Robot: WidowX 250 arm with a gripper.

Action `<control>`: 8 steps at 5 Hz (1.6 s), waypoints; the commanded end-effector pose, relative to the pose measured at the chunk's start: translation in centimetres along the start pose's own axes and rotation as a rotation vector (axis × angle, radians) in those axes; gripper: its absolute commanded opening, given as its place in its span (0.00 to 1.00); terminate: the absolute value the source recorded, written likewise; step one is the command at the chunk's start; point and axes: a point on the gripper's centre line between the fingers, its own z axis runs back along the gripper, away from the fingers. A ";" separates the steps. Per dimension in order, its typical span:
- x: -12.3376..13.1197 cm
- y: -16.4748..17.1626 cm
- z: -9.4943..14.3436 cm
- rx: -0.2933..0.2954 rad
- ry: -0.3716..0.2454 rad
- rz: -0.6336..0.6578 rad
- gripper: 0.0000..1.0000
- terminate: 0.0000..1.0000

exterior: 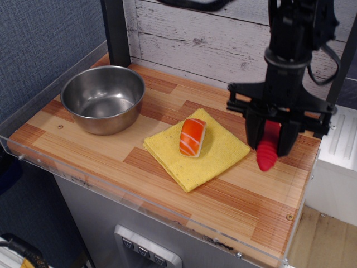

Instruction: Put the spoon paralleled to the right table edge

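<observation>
My gripper [269, 146] is shut on the spoon [268, 149]. Only the spoon's ribbed red handle shows, hanging down between the black fingers; its metal bowl is hidden by the gripper. The spoon is held above the wood tabletop, to the right of the yellow cloth [196, 149] and close to the right table edge [308, 184]. The handle tip points down toward the front.
A salmon sushi piece [192, 137] lies on the yellow cloth. A steel bowl [103, 98] stands at the left. A clear acrylic rim [139, 206] runs along the front edge. A white box [339, 162] stands beyond the right edge. A black post [115, 30] rises at the back left.
</observation>
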 end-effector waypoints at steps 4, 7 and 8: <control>-0.6 -0.9 -4.7 -0.135 0.055 -0.118 0.00 0.00; -0.9 0.5 -5.0 -0.069 0.128 -0.024 1.00 0.00; -0.8 0.5 -4.8 -0.036 0.100 -0.004 1.00 0.00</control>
